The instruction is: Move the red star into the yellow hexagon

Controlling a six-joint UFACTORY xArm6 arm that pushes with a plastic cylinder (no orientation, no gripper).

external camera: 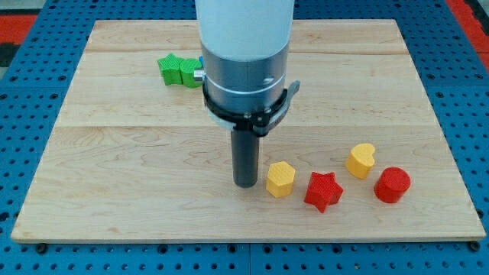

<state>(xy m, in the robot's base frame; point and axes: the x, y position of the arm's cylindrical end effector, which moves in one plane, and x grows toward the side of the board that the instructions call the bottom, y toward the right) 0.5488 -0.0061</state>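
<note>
The red star (323,191) lies on the wooden board (114,153) near the view's bottom, right of centre. The yellow hexagon (280,179) sits just to its left, the two close together or touching. My tip (245,184) stands on the board just left of the yellow hexagon, a small gap away, with the hexagon between it and the red star.
A yellow heart-shaped block (361,160) and a red round block (392,184) lie to the right of the star. Two green blocks (178,70) sit at the view's top left, partly behind the arm (246,53), with a bit of blue beside them.
</note>
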